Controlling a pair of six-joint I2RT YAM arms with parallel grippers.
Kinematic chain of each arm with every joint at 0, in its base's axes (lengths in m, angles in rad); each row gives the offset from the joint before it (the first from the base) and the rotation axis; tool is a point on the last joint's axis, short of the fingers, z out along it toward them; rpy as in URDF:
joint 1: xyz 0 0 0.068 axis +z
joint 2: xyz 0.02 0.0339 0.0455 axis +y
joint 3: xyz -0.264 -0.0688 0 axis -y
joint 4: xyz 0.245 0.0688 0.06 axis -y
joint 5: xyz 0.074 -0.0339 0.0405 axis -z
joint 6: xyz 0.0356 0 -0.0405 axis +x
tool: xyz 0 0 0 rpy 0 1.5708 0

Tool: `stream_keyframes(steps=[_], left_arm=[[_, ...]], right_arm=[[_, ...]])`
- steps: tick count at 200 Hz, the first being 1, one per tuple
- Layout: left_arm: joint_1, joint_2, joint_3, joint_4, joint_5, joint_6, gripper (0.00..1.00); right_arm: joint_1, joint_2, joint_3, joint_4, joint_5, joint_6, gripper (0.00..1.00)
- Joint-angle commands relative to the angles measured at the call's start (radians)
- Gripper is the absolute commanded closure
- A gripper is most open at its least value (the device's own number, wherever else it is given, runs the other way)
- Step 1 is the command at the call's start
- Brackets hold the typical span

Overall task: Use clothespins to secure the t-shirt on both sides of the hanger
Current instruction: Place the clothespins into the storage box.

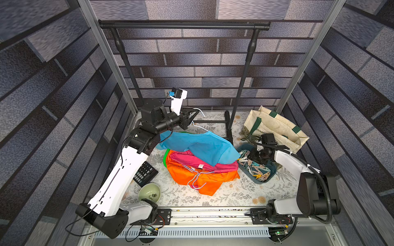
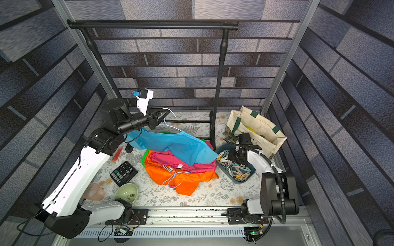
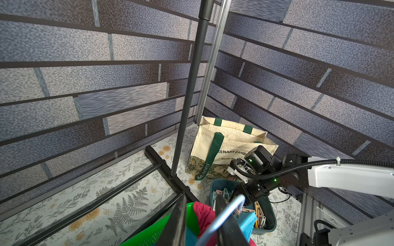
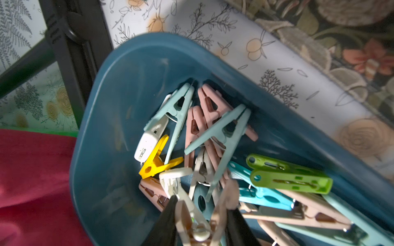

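Clothespins (image 4: 217, 131) first: they lie jumbled in the blue bin (image 4: 100, 119) directly beneath the right gripper (image 4: 202, 205), which explains the arm's pose, nose down in the bin to fetch one. Between its fingers sits a peach clothespin (image 4: 222, 208). The jaws are narrow and seem to touch it on both sides. I call that a hold, though the pin is blurred and I can't say how firm the grip is.

Over to the left gripper (image 3: 200, 196): it's raised, with the hanger (image 3: 232, 201) at its tips and the blue t-shirt (image 1: 204, 147) draped below it, sagging onto the clothes pile (image 1: 191, 176) on the desk (image 1: 234, 196). That looks sensible, since lifted like that the hanger's shoulders come up within reach for pinning. The hook curls across one finger and the jaws stand narrow with a gap. Whether they pinch the wire or it merely hangs there, I cannot tell.

No pin on the shirt yet. Its far end droops close to the right gripper, so that looks like the natural first target.
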Motion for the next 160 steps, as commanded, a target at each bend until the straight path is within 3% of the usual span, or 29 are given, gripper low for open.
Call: stream_keyframes(steps=[1, 72, 89, 100, 109, 131, 160], left_arm=[[-0.007, -0.006, 0.034, 0.014, 0.006, -0.023, 0.72], [-0.009, -0.013, 0.030, 0.014, -0.004, -0.017, 0.67], [-0.010, -0.013, 0.027, 0.014, -0.003, -0.017, 0.67], [-0.009, -0.015, 0.026, 0.015, -0.002, -0.017, 0.67], [-0.009, -0.016, 0.024, 0.015, -0.003, -0.017, 0.67], [-0.010, -0.019, 0.021, 0.013, -0.005, -0.013, 0.67], [-0.009, -0.020, 0.017, 0.013, -0.005, -0.011, 0.67]], right_arm=[[-0.002, -0.024, -0.003, -0.038, 0.009, -0.014, 0.66], [-0.023, -0.110, -0.083, -0.030, -0.114, 0.022, 0.57], [-0.029, -0.121, -0.088, -0.031, -0.123, 0.024, 0.70], [-0.034, -0.121, -0.089, -0.037, -0.117, 0.019, 0.71], [-0.035, -0.117, -0.086, -0.045, -0.105, 0.011, 0.67], [-0.035, -0.095, -0.073, -0.072, -0.080, -0.008, 0.45], [-0.035, -0.037, -0.069, -0.055, -0.086, -0.007, 0.43]])
